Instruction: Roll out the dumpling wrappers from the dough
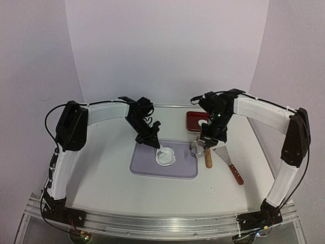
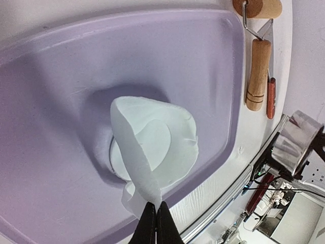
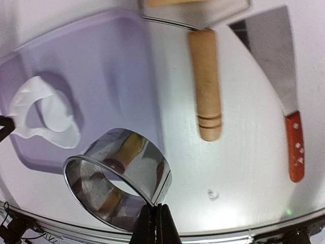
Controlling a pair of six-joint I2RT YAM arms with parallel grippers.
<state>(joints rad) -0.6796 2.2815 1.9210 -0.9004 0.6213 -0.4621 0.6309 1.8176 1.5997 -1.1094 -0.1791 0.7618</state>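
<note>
Left wrist, limp white dough (image 2: 133, 152), steel ring (image 2: 297, 145)

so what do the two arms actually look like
The left arm and right arm match: white shell links, bulky black joint housings, thin black cables looping alongside. The left tool and right tool are black with slim dark fingers.

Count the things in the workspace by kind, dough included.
metal ring cutter: 1
wooden roller: 1
scraper: 1
purple mat: 1
red tray: 1
dough sheet: 1
cut wrapper: 1
dough piece in the tray: 1
Total: 8
</note>
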